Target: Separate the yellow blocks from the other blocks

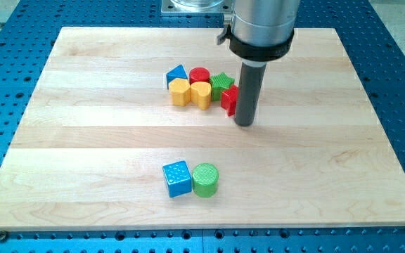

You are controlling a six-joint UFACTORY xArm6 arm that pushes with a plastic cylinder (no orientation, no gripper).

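Nearest: blue cube, green cylinder. Farther, left of my tip: yellow hexagon, yellow heart, hemmed by neighbours; bare rod, no pincer.

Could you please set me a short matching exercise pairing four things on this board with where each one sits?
Things:
1. blue cube
2. blue triangle
3. my tip
4. green cylinder

Places:
A. at the top-left corner of the upper cluster
B. just right of the red block at the cluster's right edge
C. left one of the lower pair
D. right one of the lower pair

Pairs: 1-C, 2-A, 3-B, 4-D
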